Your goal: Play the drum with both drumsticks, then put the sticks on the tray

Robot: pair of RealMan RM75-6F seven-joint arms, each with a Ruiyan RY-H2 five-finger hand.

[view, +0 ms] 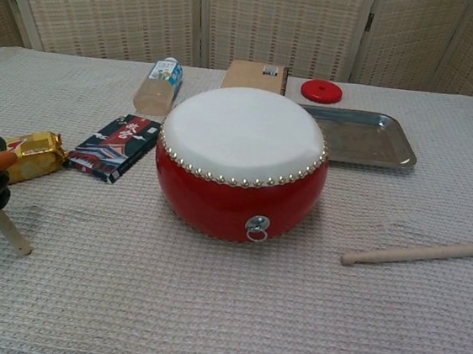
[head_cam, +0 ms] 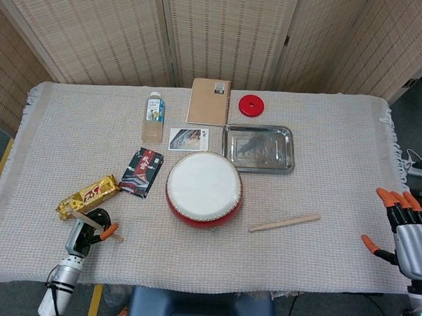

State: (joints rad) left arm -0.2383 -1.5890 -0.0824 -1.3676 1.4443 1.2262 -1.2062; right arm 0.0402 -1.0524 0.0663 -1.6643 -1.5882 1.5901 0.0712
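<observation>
One drumstick in the gripping left hand (right hand spread, other drumstick apart).

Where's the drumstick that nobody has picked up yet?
The loose drumstick lies flat on the tablecloth right of the drum and in front of the metal tray, far from the right hand.

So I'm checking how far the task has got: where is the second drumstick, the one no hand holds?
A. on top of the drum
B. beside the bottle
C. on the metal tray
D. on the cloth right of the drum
D: the loose drumstick lies on the cloth right of the drum, while the tray holds nothing.
</observation>
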